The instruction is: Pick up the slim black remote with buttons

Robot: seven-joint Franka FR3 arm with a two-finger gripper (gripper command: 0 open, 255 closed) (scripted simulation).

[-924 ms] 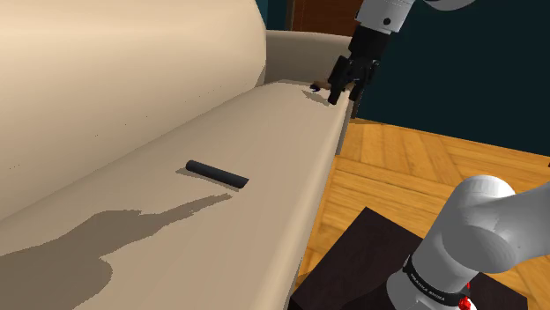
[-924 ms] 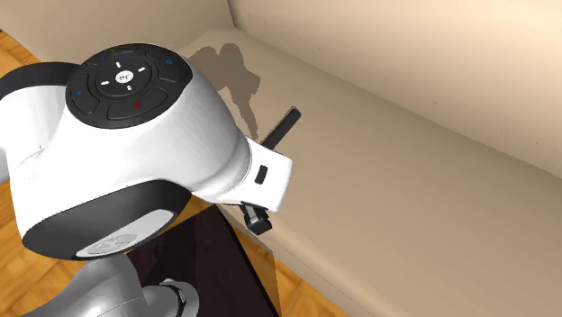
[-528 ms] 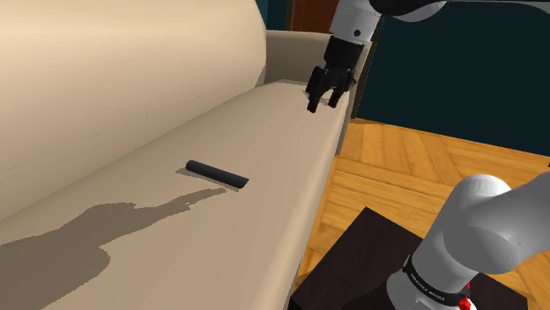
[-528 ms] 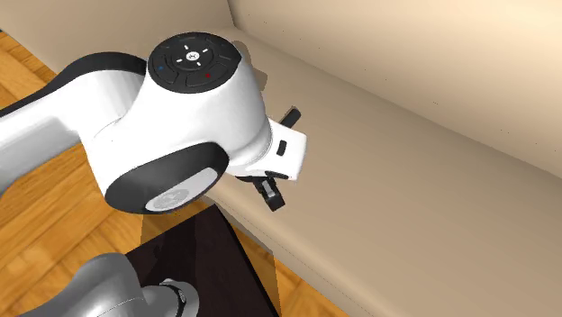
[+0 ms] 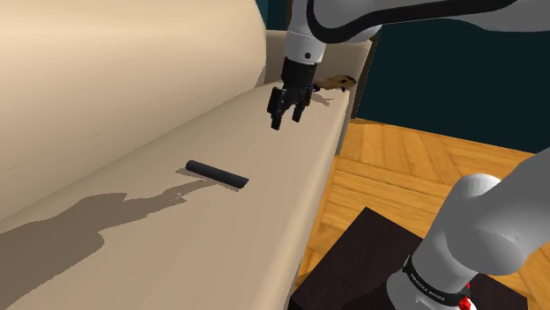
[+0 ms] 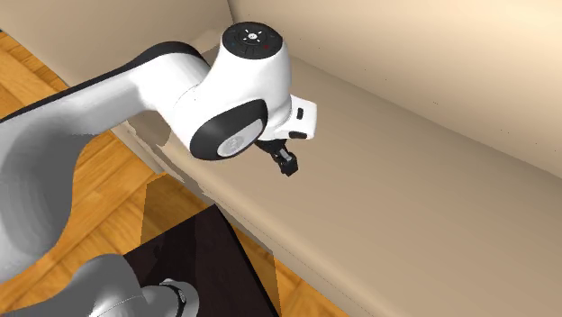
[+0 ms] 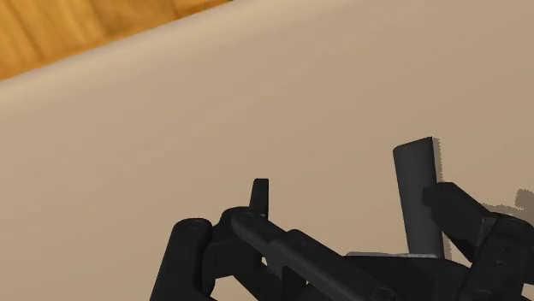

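Currently a slim black bar-shaped remote (image 5: 217, 173) is lying flat on the seat of a long beige sofa (image 5: 132, 106), about midway between the backrest and the seat's front edge. Its buttons are too small to make out.

In the shoulder view, the all-black two-finger tool (image 5: 286, 121) is hanging over the seat near the sofa's rounded armrest (image 5: 300, 48), up and to the right of the remote and well apart from it. Its fingers are pointing down at the cushion, spread apart and gripping nothing.

In the second exterior view, the white robot arm with dark joints (image 6: 207, 90) is arching over the sofa's front edge. The arm's grey shadow (image 5: 88, 229) is falling across the seat at the shoulder view's lower left, with its tip reaching almost to the remote.

An orange-brown wooden plank floor (image 5: 423, 158) is running alongside the sofa, and the dark box stand (image 5: 361, 264) is sitting on it beneath the arm's white base. A dark teal wall (image 5: 458, 79) is rising behind the floor
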